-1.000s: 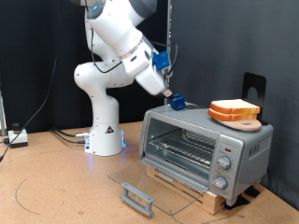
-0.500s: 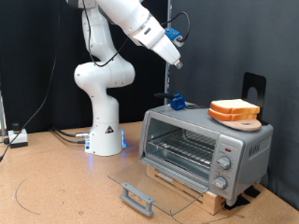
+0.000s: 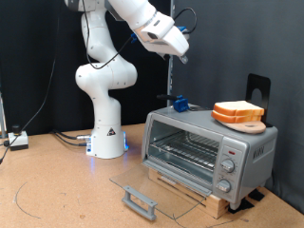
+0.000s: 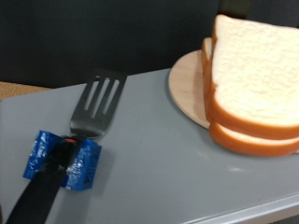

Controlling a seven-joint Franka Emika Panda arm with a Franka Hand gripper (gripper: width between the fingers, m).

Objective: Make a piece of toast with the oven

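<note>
The oven [image 3: 209, 150] stands at the exterior view's right, its glass door [image 3: 152, 185] folded down flat with the grey bar handle [image 3: 140, 201] in front and the wire rack showing inside. Two bread slices [image 3: 237, 112] lie stacked on a round wooden board [image 3: 249, 124] on the oven's top; they also show in the wrist view [image 4: 254, 84]. A metal spatula [image 4: 96, 103] with a blue-wrapped handle [image 3: 178, 104] lies on the oven top beside the board. My gripper [image 3: 180, 55] hangs high above the spatula, open and empty. Its fingers do not show in the wrist view.
The white arm base [image 3: 106, 133] stands at the back left on a brown table [image 3: 57, 190]. Cables [image 3: 66, 138] run along the table at the left. A black bracket [image 3: 258, 90] rises behind the oven's right end.
The gripper was down at the spatula's handle on the oven top. It has risen well clear, up and slightly right. The spatula stays on the oven. Bread and door are unmoved.
</note>
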